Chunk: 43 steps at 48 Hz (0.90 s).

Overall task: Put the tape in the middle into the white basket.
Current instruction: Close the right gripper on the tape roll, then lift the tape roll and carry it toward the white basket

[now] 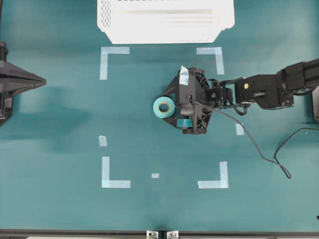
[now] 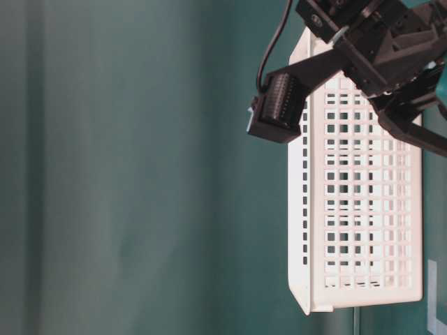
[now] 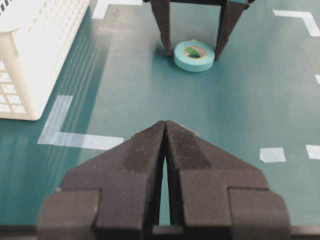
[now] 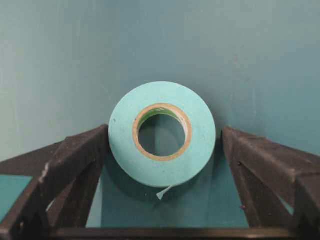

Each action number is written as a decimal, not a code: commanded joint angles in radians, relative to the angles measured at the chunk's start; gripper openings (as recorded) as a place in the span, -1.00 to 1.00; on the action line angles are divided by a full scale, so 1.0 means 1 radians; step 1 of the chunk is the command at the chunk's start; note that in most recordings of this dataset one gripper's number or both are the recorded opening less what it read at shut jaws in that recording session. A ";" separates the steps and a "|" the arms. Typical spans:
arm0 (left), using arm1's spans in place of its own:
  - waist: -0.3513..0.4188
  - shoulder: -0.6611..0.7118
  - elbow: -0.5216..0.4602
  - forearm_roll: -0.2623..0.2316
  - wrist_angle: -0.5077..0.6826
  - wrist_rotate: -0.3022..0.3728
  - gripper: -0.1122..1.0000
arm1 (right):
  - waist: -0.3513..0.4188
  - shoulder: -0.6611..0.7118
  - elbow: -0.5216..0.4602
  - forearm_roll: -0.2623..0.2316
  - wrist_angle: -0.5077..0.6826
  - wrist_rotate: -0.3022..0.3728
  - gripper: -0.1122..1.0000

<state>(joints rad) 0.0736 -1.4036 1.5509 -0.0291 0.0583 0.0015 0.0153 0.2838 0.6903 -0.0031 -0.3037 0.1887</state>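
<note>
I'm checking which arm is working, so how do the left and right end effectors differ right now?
The right end effector is open, fingers straddling the tape mid-table; the left end effector is shut, its fingers pressed together. The right one sits at the tape, the left is parked at the table's left edge, far from it. Neither holds anything; both have black, wedge-shaped fingers.

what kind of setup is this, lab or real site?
Most likely a lab test bench: a plain teal table with pale tape corner marks framing a work zone, and just a tape and white basket laid out.
</note>
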 commanded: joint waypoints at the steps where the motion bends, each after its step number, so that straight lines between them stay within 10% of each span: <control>1: 0.006 0.008 -0.012 0.002 -0.008 -0.002 -0.98 | -0.002 -0.012 -0.018 0.002 -0.006 -0.002 1.00; 14: 0.006 0.008 -0.012 0.002 -0.008 -0.002 -0.98 | -0.002 -0.014 -0.020 0.000 0.014 -0.003 0.97; 22: 0.005 0.008 -0.012 0.002 -0.008 -0.002 -0.98 | -0.002 -0.021 -0.021 -0.006 0.026 -0.005 0.44; 43: 0.006 0.008 -0.012 0.000 -0.008 -0.002 -0.98 | 0.006 -0.095 -0.018 -0.017 0.078 -0.005 0.43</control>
<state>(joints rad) 0.0752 -1.4036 1.5509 -0.0291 0.0583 0.0015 0.0153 0.2424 0.6826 -0.0169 -0.2362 0.1841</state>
